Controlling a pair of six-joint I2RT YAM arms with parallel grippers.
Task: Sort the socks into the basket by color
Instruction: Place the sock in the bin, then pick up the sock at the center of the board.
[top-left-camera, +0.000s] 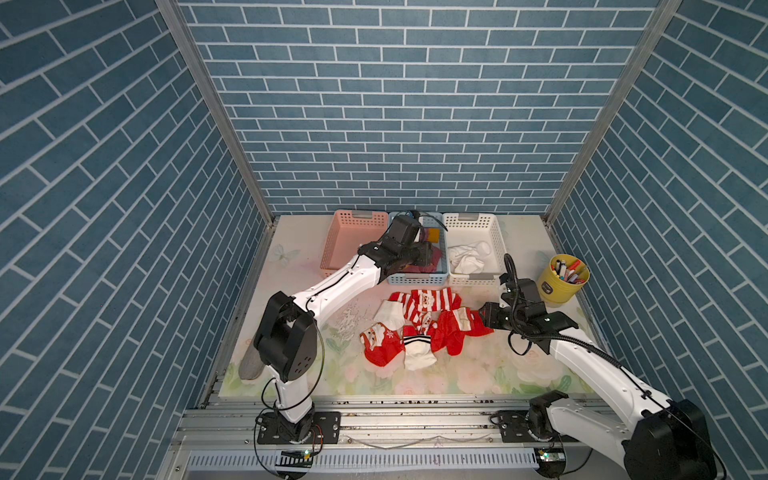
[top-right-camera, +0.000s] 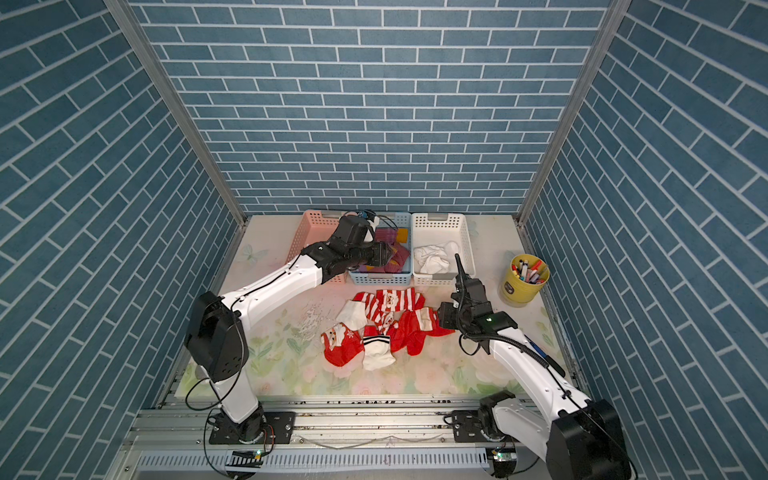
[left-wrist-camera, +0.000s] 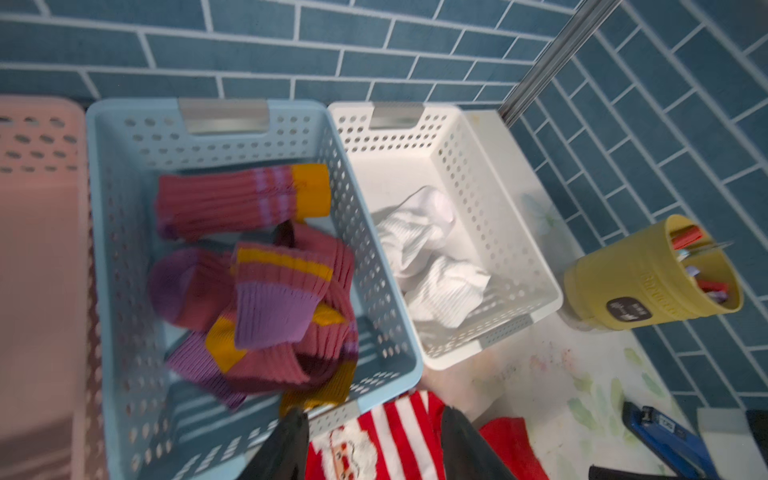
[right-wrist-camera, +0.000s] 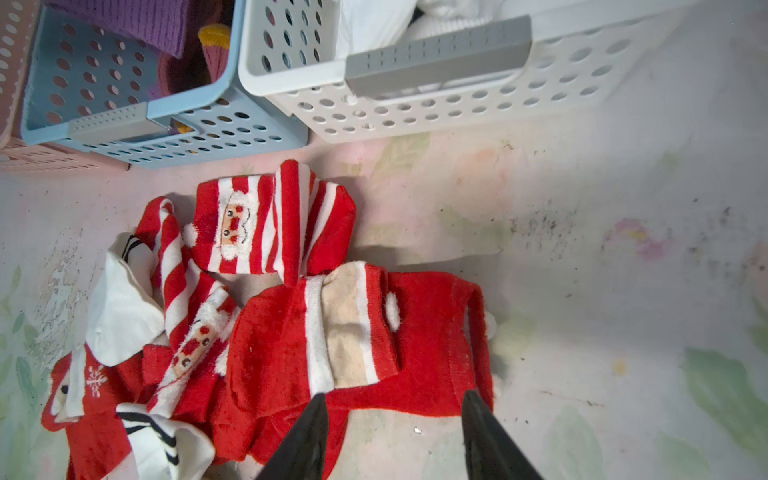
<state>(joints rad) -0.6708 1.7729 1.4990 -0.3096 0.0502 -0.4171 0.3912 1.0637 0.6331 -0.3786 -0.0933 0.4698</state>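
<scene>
Purple and maroon socks (left-wrist-camera: 270, 299) with orange patches lie heaped in the blue basket (left-wrist-camera: 124, 249). My left gripper (left-wrist-camera: 374, 419) hangs open over that basket's front end with nothing between its fingers; in both top views it sits above the basket (top-left-camera: 428, 255) (top-right-camera: 388, 253). White socks (top-left-camera: 467, 255) lie in the white basket (top-left-camera: 469, 218). Red Santa socks (top-left-camera: 428, 328) and a white sock with black stripes (top-left-camera: 417, 353) are piled on the table. My right gripper (right-wrist-camera: 395, 397) is open, low at the pile's right edge, straddling the rim of a red sock (right-wrist-camera: 432, 324).
A pink basket (top-left-camera: 353, 216) stands left of the blue one with no sock showing in it. A yellow cup of markers (top-left-camera: 561, 278) stands at the right edge. A blue tool (left-wrist-camera: 665, 440) lies on the table near the right arm.
</scene>
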